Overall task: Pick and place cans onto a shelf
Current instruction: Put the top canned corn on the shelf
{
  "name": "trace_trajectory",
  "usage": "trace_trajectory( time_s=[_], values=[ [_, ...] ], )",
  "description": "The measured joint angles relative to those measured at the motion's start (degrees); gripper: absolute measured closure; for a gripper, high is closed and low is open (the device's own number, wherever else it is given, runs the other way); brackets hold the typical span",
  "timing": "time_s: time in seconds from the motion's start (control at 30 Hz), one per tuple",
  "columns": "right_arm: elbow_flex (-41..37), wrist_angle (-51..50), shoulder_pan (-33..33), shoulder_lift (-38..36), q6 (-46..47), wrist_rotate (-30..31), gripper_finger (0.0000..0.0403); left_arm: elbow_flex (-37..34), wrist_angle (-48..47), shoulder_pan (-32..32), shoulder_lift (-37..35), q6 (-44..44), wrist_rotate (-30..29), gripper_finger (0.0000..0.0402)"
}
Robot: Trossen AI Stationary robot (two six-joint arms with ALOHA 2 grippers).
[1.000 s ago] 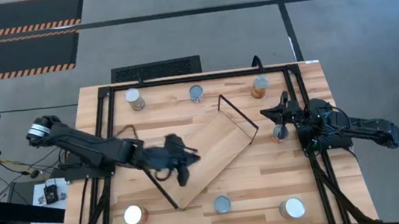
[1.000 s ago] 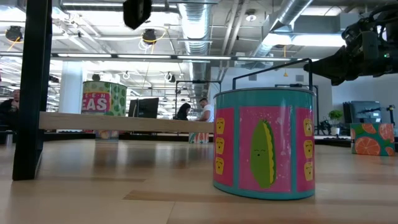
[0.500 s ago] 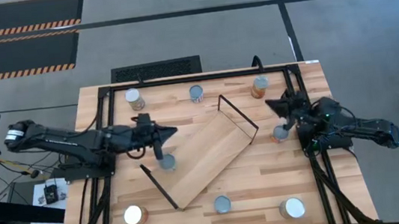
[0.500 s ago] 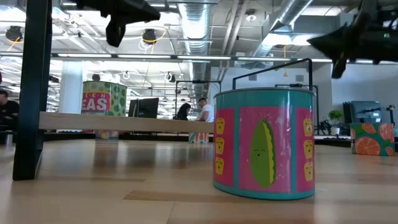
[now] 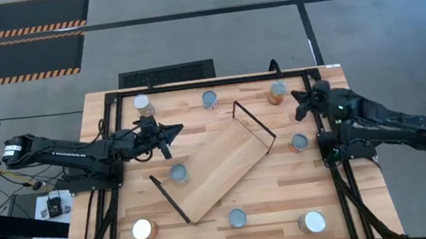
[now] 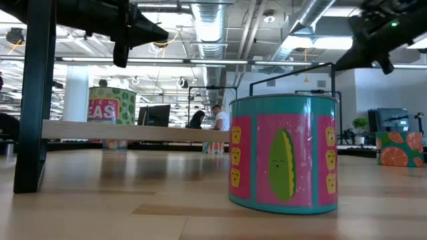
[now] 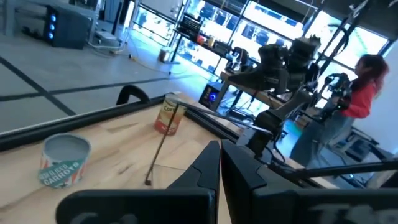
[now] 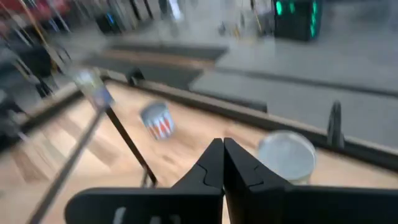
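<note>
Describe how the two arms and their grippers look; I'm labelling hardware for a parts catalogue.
Both arms are dark, nearly black, jointed links. The left arm has a silver-white ring at its outer end; the right arm shows a small green light near its wrist. The left gripper and right gripper each have two flat, angular black fingers tapering to a point.

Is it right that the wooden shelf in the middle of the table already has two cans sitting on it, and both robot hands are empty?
Not quite. The shelf has no cans on it; the high view shows its board bare. The cans, like the one beside its left end, stand on the table around it. The rest holds: the left hand and right hand are both empty.
</note>
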Motion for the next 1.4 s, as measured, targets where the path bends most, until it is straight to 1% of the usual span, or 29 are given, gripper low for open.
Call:
trace_trajectory(
  time_s=[0.1, 0.27, 0.33, 0.4, 0.47, 0.53, 0.63, 0.73, 0.9, 1.0, 1.23, 1.3, 1.4],
  values=[
    [3.5, -2.4, -1.7, 6.8, -0.3, -3.2, 0.0387, 0.0, 0.0, 0.1, 0.0, 0.8, 0.0, 0.0401],
    [7.8, -4.8, -5.8, 15.5, -2.1, -11.4, 0.0393, 0.0, 0.0, 0.1, 0.0, 0.3, 0.0, 0.0401],
    [8.9, -5.9, -8.1, 18.4, -2.5, -13.8, 0.0397, 0.0, 0.0, 0.1, 0.0, -0.2, 0.0, 0.0401],
    [9.8, -6.2, -10.8, 21.2, -3.4, -17.8, 0.0399, 0.0, -0.1, 0.1, 0.0, -0.3, 0.0, 0.0401],
    [10.7, -6.8, -13.4, 24.2, -3.5, -21.5, 0.0398, 0.0, -0.2, 0.1, 0.0, -0.3, 0.0, 0.0401],
    [11.8, -7.3, -15.8, 27.1, -3.6, -23.8, 0.0394, 0.0, -0.3, 0.1, 0.0, -0.3, -0.3, 0.0401],
    [14.4, -8.1, -18.8, 31.2, -4.8, -24.7, 0.0383, 0.0, -0.3, 0.1, 0.0, -0.4, -0.5, 0.0401],
    [18.0, -11.0, -21.6, 35.5, -6.9, -24.8, 0.0367, 0.0, -0.4, 0.1, 0.0, -0.5, -0.5, 0.0401],
    [24.0, -15.6, -25.1, 43.4, -13.3, -24.8, 0.033, 0.0, -0.6, 0.1, 0.0, 0.5, -0.6, 0.0401],
    [26.7, -18.0, -25.6, 47.9, -15.9, -24.7, 0.0301, 0.0, -0.7, 0.1, 0.0, 1.3, -0.6, 0.0401],
    [29.6, -20.3, -25.6, 56.2, -17.1, -22.0, 0.0225, 0.1, -1.8, 0.1, 0.0, 1.4, -0.6, 0.0401],
    [29.9, -19.8, -25.6, 57.9, -17.1, -21.9, 0.0214, 0.1, -2.5, 0.1, 0.0, 1.4, -0.6, 0.0401],
    [30.1, -19.1, -25.6, 59.9, -18.3, -21.6, 0.0214, 0.1, -3.1, 0.1, 0.0, 1.4, -0.7, 0.0401]
  ],
)
